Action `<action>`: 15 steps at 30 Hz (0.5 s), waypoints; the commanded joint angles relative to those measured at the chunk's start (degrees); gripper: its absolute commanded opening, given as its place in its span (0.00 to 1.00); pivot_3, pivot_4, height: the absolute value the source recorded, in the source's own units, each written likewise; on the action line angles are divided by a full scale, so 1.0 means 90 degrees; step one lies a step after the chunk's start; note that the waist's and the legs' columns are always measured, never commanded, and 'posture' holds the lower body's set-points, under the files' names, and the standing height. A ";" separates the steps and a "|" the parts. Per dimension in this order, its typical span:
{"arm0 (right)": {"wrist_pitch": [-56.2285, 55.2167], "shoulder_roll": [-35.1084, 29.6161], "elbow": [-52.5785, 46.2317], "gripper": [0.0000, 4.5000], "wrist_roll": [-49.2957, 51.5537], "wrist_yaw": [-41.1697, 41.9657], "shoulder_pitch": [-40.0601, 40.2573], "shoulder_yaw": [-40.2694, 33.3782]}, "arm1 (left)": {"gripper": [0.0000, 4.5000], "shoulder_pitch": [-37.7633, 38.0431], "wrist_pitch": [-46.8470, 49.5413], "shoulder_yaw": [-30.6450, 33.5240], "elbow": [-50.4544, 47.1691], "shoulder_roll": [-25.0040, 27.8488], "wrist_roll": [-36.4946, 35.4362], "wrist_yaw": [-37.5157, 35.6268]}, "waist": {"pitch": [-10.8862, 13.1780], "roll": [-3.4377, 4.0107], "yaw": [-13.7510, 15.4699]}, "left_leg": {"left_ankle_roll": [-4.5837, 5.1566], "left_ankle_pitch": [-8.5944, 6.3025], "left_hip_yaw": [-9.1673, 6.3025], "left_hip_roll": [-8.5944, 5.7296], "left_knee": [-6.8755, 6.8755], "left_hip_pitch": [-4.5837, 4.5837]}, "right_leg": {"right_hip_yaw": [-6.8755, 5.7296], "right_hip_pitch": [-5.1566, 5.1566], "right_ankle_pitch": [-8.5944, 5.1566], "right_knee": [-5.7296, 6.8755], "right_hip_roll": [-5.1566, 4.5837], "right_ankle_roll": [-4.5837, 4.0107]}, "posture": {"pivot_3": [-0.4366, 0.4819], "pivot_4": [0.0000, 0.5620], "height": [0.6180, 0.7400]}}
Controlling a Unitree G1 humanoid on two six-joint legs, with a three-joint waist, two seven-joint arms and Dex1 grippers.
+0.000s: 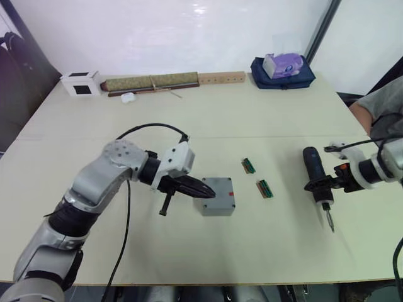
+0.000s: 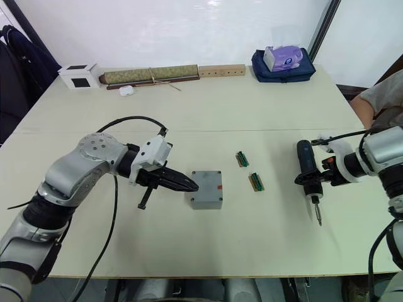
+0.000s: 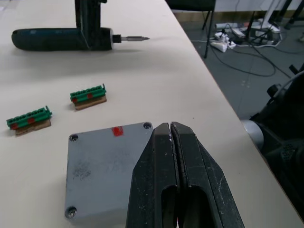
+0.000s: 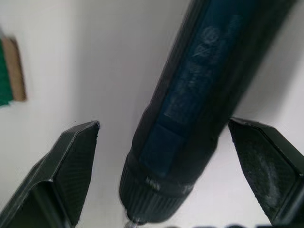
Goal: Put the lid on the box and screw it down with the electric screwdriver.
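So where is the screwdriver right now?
The electric screwdriver lies on the table's right side, between the open fingers of the right gripper, to the right of the two small green strips.

From my head cameras, the left gripper (image 1: pixel 204 190) hides the box's (image 1: pixel 219 197) near-left edge. The person's arm (image 1: pixel 378 107) is cut off at the right edge. The screwdriver's (image 4: pixel 199 95) tip runs out of the right wrist view.
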 commanded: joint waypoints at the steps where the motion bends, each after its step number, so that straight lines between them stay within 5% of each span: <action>1: -0.0277 0.0154 0.0314 0.83 -0.0464 0.0341 -0.0107 0.0363 | 0.00 0.0067 0.0054 0.0155 -0.0289 0.0042 -0.0020 0.0170 | -0.0002 -0.0004 0.0000 | 0.0000 0.0000 -0.0001 0.0000 0.0002 0.0001 | 0.0000 0.0003 0.0000 0.0000 0.0000 0.0000 | 0.48 0.27 1.00; 7: -0.0387 0.0163 0.0257 0.42 -0.0841 0.0774 0.0013 0.0515 | 0.00 0.0185 0.0164 0.0231 -0.0425 0.0059 -0.0092 0.0369 | -0.0002 -0.0004 0.0016 | 0.0000 0.0000 -0.0004 0.0001 0.0005 0.0002 | -0.0004 0.0008 0.0000 0.0000 -0.0001 0.0000 | 0.48 0.27 1.00; 15: -0.1067 0.0289 0.0225 0.41 -0.1055 0.0157 -0.0119 -0.0604 | 0.00 0.0143 0.0033 0.0252 -0.0083 0.0072 0.0014 0.0409 | -0.0003 -0.0005 0.0020 | 0.0000 0.0000 -0.0007 -0.0001 0.0007 0.0002 | -0.0008 0.0011 0.0000 0.0000 -0.0002 0.0000 | 0.48 0.27 1.00</action>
